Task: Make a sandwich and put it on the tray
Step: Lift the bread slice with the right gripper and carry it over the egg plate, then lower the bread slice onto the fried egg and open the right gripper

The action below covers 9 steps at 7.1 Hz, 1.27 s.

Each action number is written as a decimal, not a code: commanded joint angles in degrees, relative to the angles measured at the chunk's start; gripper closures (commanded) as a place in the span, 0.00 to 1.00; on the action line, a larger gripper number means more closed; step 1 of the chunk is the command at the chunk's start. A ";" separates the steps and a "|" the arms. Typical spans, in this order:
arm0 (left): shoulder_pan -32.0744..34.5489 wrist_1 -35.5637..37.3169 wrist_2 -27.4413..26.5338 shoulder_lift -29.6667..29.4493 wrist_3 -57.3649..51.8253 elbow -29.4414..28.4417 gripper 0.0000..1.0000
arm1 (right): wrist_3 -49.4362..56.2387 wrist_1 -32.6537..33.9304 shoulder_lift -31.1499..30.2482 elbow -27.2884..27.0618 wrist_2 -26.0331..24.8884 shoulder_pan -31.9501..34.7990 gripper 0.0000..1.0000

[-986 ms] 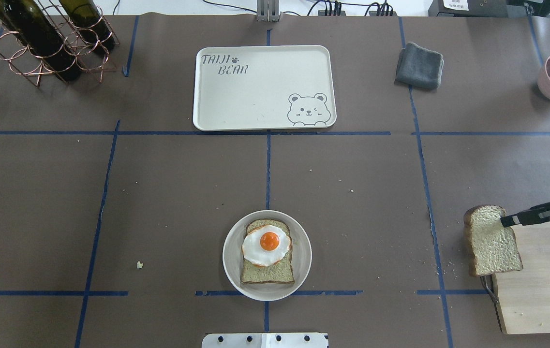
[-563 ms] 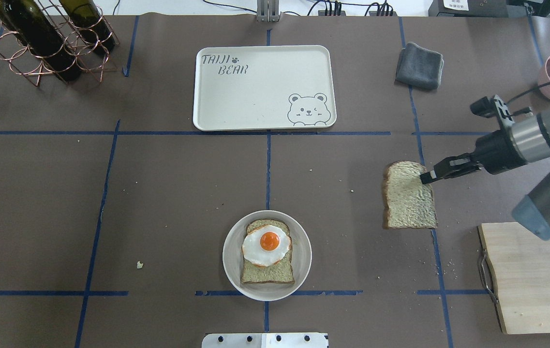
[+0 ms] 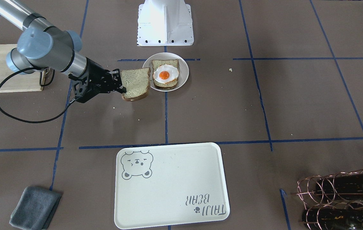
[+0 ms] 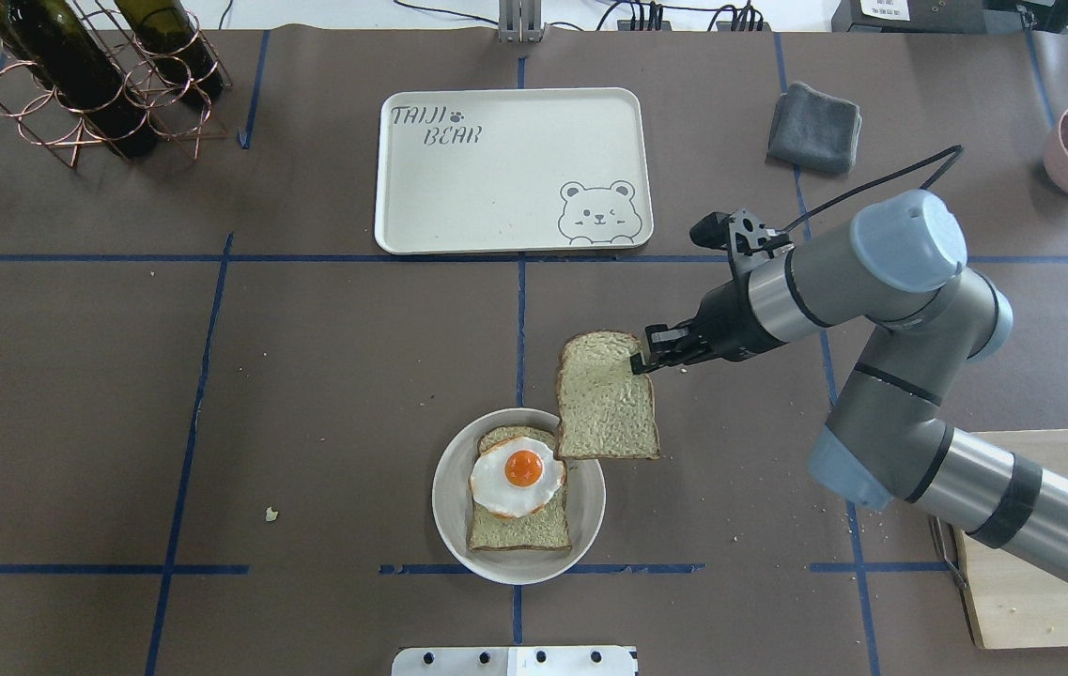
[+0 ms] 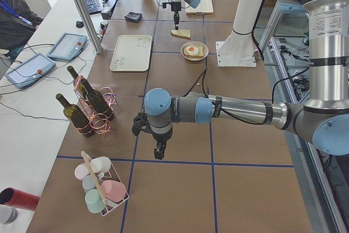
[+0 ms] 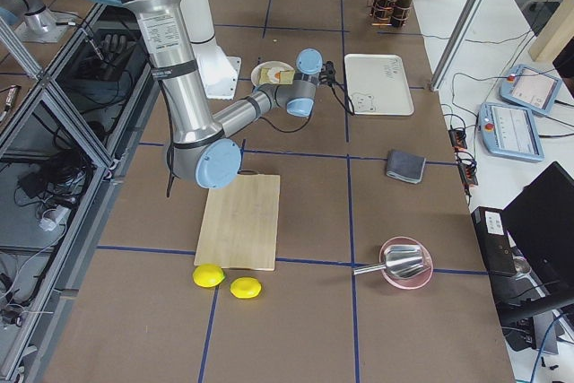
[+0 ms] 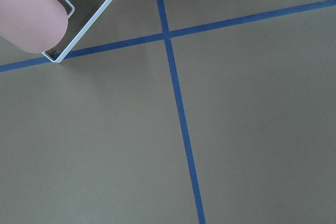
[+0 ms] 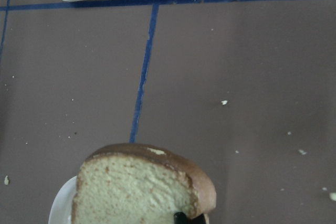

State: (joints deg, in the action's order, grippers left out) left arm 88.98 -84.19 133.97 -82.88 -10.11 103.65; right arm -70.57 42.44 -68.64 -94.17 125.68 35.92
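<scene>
right end effector (image 4: 639,364) pinching bread slice (image 4: 605,406) edge, near dish (image 4: 591,499)

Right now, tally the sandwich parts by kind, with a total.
Bread slices: 2 (held slice in the right end effector; plated slice on the dish)
Fried egg: 1, on the plated slice
Total: 3

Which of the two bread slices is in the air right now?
The bare pale speckled slice with dark brown crust clamped in the right tool, near the round white dish; the other slice lies in that dish under the white fried egg.
</scene>
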 commanded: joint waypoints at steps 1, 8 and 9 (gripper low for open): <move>-0.12 -0.01 0.06 0.00 0.00 -0.12 0.00 | -1.23 8.49 1.58 -4.32 -7.08 -6.18 1.00; -0.29 0.08 1.73 0.00 0.00 -0.47 0.00 | -1.23 16.01 4.65 -5.15 -11.33 -11.13 1.00; -0.29 -0.01 1.73 0.00 0.00 -0.47 0.00 | -1.32 16.01 4.65 -5.06 -11.85 -11.31 1.00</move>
State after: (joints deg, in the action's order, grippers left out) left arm 88.68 -84.13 135.70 -82.88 -10.08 103.18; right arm -71.83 58.16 -64.12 -99.35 114.22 24.77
